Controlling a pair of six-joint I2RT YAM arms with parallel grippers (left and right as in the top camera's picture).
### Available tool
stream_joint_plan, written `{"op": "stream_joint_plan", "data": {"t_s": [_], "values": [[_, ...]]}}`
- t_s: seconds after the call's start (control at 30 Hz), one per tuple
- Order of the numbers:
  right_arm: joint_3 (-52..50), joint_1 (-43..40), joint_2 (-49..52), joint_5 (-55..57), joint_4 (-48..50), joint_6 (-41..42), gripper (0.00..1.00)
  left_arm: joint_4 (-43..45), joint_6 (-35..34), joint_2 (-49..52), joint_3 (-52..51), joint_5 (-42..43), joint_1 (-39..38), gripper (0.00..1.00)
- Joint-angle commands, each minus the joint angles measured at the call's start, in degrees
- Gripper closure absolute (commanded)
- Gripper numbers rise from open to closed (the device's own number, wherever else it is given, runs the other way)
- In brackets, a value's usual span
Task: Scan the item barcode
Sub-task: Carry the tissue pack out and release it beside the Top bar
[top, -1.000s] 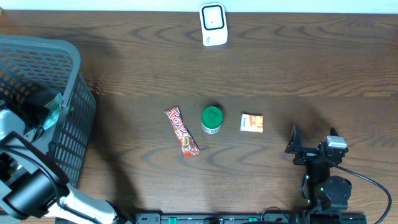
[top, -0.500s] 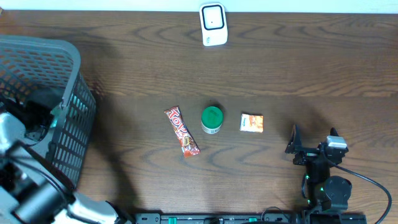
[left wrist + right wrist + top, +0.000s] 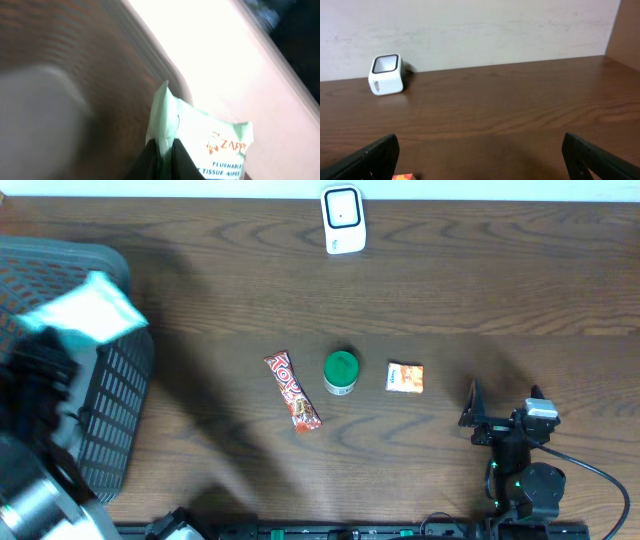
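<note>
Pinched between the left gripper [image 3: 164, 152] jaws, the wipes pack [image 3: 210, 145] is thin pale-green plastic film, glossy and creased at its sealed edge. Far ahead of the right gripper [image 3: 480, 157] jaws, whose fingers [image 3: 372, 155] are matt black plastic, the scanner [image 3: 386, 75] is smooth white plastic. The table [image 3: 520, 110] between is dark grained wood with a satin sheen. The basket [image 3: 110, 410] near the left jaws is grey plastic lattice
</note>
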Motion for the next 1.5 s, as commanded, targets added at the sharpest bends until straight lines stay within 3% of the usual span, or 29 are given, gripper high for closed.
{"op": "stream_joint_plan", "data": {"t_s": [0.0,0.17,0.4,0.5,0.7,0.9,1.3,1.47], "values": [[-0.04,0.15,-0.31,-0.11,-0.24,0.50,0.01,-3.17,1.53,-5.05,0.37,10.75,-6.05,0.93],[-0.04,0.15,-0.31,-0.11,-0.24,0.50,0.01,-9.35,5.55,-8.35,0.35,5.60,-19.15,0.93],[-0.04,0.15,-0.31,-0.11,-0.24,0.50,0.01,-15.15,5.27,-4.48,-0.02,-30.12,-34.53,0.93],[-0.04,0.15,-0.31,-0.11,-0.24,0.50,0.01,-16.41,5.27,0.04,-0.02,-41.33,-40.98,0.92],[-0.04,0.15,-0.31,-0.11,-0.24,0.50,0.01,-15.72,4.98,12.66,-0.02,-53.05,-53.29,0.93],[-0.04,0.15,-0.31,-0.11,-0.24,0.50,0.01,-15.52,-3.74,27.34,-0.02,-75.67,-62.05,0.93],[-0.04,0.15,-0.31,-0.09,-0.24,0.50,0.01,-17.11,-14.23,53.16,-0.02,-92.43,-73.16,0.92],[-0.04,0.15,-0.31,-0.11,-0.24,0.50,0.01,-15.89,-14.82,61.53,-0.02,-93.64,-75.84,0.93]]}}
